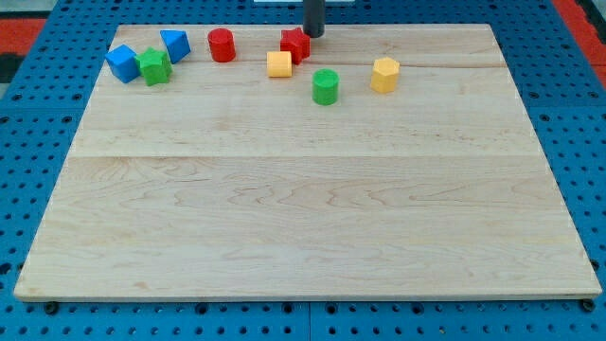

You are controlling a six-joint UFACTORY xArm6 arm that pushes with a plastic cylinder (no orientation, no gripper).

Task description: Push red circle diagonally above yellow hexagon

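Desk [303,218] carries eight blocks: two red, two blue, two green, two yellow. No gripper fitted; my tip [312,35] holds nothing, just beside the red star [294,44].

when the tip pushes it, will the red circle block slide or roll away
The red cylinder-shaped block stands on a flat end on the smooth wooden board, so it will probably slide, not roll. It looks squat, so tipping seems unlikely. Its round side may let it slip off my tip if pushed off-centre.
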